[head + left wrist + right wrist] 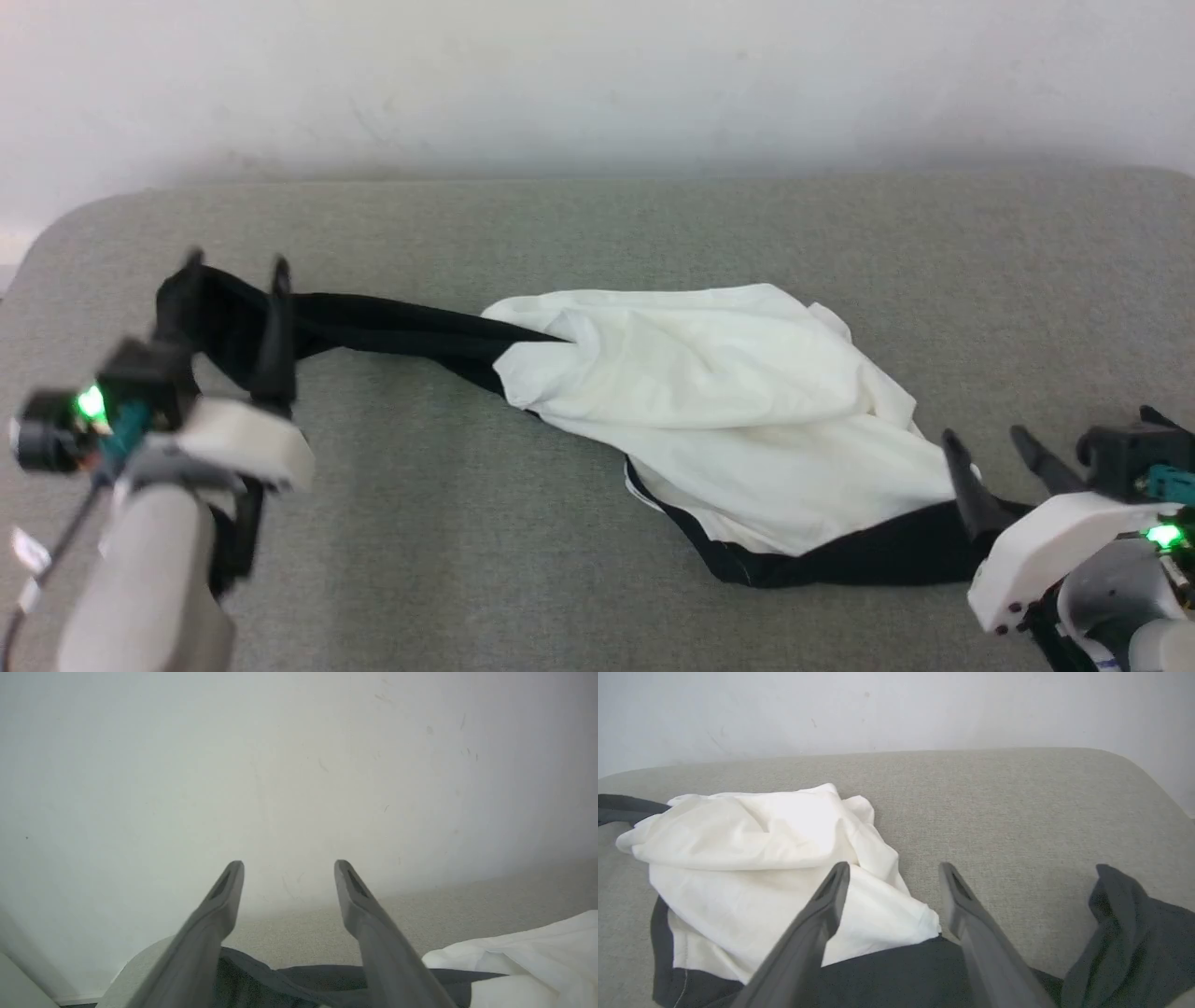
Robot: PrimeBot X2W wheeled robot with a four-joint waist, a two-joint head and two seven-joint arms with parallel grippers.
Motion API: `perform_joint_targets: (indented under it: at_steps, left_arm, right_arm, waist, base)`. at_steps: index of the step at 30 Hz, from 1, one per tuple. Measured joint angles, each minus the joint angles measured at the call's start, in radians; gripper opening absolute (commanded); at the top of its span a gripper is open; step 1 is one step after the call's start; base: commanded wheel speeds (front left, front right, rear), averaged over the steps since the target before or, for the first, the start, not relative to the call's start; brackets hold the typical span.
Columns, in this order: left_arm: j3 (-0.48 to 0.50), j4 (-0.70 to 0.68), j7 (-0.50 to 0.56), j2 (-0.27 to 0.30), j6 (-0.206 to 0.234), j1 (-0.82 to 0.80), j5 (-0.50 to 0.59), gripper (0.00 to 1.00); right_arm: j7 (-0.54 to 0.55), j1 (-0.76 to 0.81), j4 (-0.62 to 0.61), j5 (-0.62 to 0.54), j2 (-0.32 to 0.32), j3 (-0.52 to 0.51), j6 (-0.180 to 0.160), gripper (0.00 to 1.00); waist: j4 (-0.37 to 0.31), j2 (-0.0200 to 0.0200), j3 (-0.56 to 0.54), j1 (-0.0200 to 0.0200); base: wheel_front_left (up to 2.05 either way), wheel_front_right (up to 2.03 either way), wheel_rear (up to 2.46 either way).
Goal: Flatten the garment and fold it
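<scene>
Nearest us, our right fingers (966, 485) stand wide apart and empty over the black cloth (868, 560) at the shirt's near end, and our left fingers (276, 345) are spread just as empty above its stretched black sleeve (392, 322). The shirt (709, 401) lies bunched mid-desk (597, 233) between them, so we should pinch both ends low and draw them apart until the white body spreads flat.

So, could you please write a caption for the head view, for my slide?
Crumpled garment on a grey surface, black sleeves stretched toward the open left gripper and open right gripper.
</scene>
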Motion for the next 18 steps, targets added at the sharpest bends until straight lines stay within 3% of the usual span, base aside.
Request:
perform_joint_targets:
  at_steps: [4,9,13,18]
  left_arm:
    - [-0.003,-0.133,0.0,-0.048,0.005,0.188,-0.006,1.0]
    - [-0.021,-0.232,0.0,-0.107,0.028,0.364,-0.008,1.0]
    - [-0.01,-0.286,0.0,-0.156,0.057,0.423,-0.028,1.0]
    - [-0.037,-0.289,0.0,-0.183,0.049,0.428,-0.03,1.0]
  right_arm:
    - [0.041,0.024,-0.018,0.034,-0.052,0.103,0.0,1.0]
    - [0.121,0.04,-0.047,0.126,-0.161,0.305,0.0,1.0]
    - [0.207,0.039,-0.057,0.213,-0.247,0.47,0.0,1.0]
    - [0.242,-0.035,0.016,0.223,-0.322,0.613,0.0,1.0]
  waist:
    - [0.033,0.0,-0.028,-0.0001]
    - [0.07,0.0,-0.053,-0.0001]
    - [0.099,0.0,-0.057,0.0]
    - [0.137,0.0,-0.047,0.0002]
  base:
    - [0.0,0.0,0.0]
    - [0.0,0.0,0.0]
    - [0.0,0.0,0.0]
    - [0.0,0.0,0.0]
